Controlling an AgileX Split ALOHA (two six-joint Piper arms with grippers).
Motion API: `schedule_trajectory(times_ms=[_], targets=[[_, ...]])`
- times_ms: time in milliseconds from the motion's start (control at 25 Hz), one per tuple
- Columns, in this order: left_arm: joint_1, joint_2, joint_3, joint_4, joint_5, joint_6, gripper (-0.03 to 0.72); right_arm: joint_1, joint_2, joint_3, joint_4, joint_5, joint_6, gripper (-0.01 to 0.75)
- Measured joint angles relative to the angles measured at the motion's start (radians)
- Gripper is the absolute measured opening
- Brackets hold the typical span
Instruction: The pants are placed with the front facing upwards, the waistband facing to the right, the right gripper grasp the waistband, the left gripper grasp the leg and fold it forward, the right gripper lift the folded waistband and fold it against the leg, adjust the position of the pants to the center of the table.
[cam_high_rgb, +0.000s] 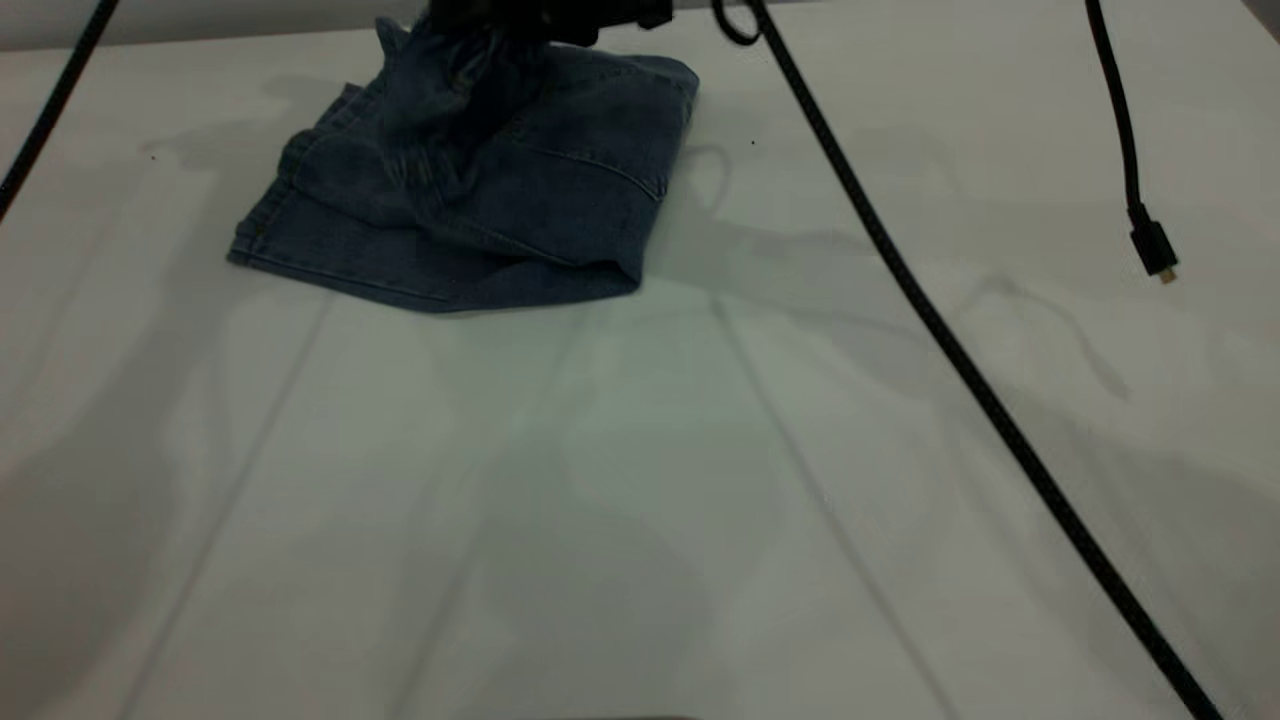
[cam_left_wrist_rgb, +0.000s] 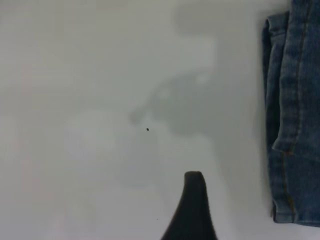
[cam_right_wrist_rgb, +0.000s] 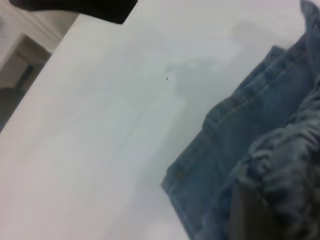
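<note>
The blue denim pants lie folded at the far left-centre of the white table. My right gripper hangs at the top edge of the exterior view, opening on the puckered waistband, which is lifted and drapes down over the leg. In the right wrist view the gathered waistband bunches against a dark finger. Only one finger of my left gripper shows. It hovers over bare table with nothing touching it, a short way from the stitched leg hem.
A thick black cable runs diagonally across the right half of the table. A thinner cable ending in a plug dangles at the far right. Another cable crosses the left corner. A black part shows far off in the right wrist view.
</note>
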Motion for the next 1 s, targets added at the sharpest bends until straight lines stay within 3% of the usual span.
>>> schedule_trajectory(times_ms=[240,360,640,1000], targets=[[0.000,0.000,0.000,-0.005,0.001,0.000,0.579,0.001,0.027,-0.041,-0.001,0.051,0.096,0.578],[0.000,0.000,0.000,-0.007,0.001,0.000,0.579,-0.004,0.027,-0.041,-0.040,0.057,0.126,0.672],[0.000,0.000,-0.002,-0.054,0.001,0.086,0.579,-0.108,0.009,-0.041,-0.222,0.167,0.283,0.671],[-0.021,0.038,-0.001,-0.439,0.001,0.656,0.579,-0.267,-0.072,-0.042,-0.500,0.437,0.516,0.583]])
